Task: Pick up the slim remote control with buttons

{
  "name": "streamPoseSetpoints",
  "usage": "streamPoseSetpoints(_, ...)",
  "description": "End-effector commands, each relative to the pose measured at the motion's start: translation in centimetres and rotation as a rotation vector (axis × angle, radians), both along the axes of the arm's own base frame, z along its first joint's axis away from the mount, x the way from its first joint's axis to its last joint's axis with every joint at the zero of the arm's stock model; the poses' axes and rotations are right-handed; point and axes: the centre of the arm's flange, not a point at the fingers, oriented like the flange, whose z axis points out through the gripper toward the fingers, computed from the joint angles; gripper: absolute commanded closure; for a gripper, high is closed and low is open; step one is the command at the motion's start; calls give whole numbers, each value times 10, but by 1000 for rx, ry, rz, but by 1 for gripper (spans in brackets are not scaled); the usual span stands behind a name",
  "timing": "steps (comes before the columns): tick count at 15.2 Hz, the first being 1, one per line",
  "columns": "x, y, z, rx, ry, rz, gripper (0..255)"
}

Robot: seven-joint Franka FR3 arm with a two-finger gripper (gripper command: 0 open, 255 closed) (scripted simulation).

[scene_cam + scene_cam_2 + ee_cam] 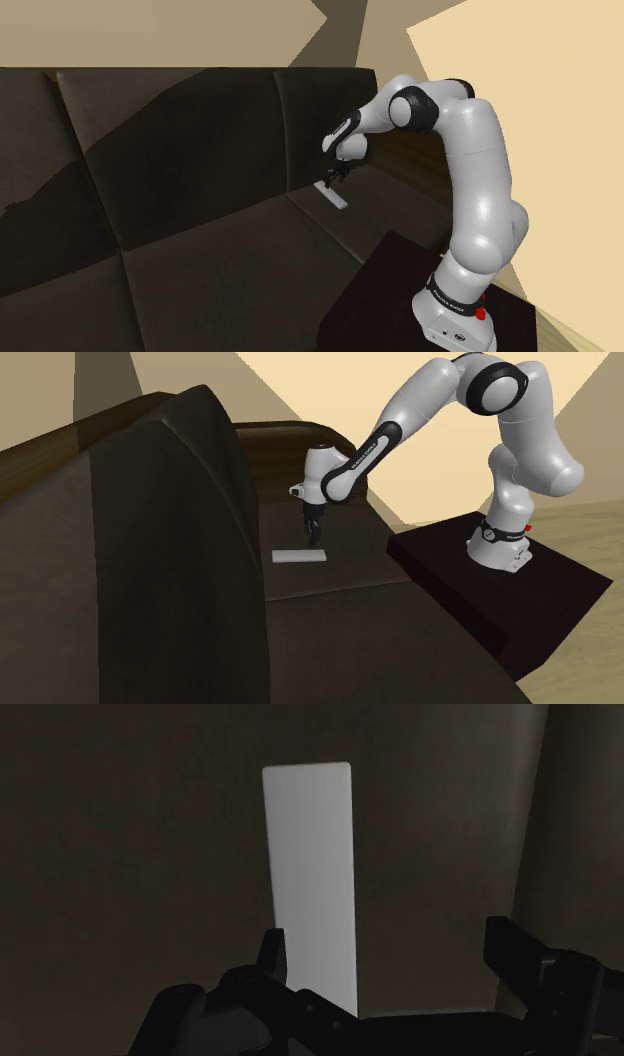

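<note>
The remote (333, 194) is a slim, plain pale-grey slab lying flat on the dark sofa seat (230, 250), with no buttons drawn on it. The second exterior view has the remote (299, 556) just below the black gripper (313, 538), which points down at it from a little above. My gripper (336, 179) hovers over the remote's far end in the shoulder view. Seen from the wrist, the remote (310, 874) stretches away from the gripper (390, 946). Its near end lies off-centre, under one finger (273, 954). The fingers stand apart, open, holding nothing.
The sofa backrest (180, 140) rises right behind the remote. A seam between seat cushions (325, 232) runs near it. The black stand (400, 290) under the arm's base adjoins the sofa's front edge. Beige walls and a strip of wooden floor (590, 517) lie beyond.
</note>
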Motion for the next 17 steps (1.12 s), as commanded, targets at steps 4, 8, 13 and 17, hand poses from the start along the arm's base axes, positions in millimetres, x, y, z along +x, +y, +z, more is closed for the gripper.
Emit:
streamPoseSetpoints(4, 28, -36, -48, -10, 3, -11, 0)
streamPoseSetpoints(8, 28, -36, -65, -10, 3, -11, 0)
streamPoseSetpoints(13, 28, -36, -89, -10, 3, -11, 0)
streamPoseSetpoints(17, 29, -36, -89, -10, 3, -11, 255)
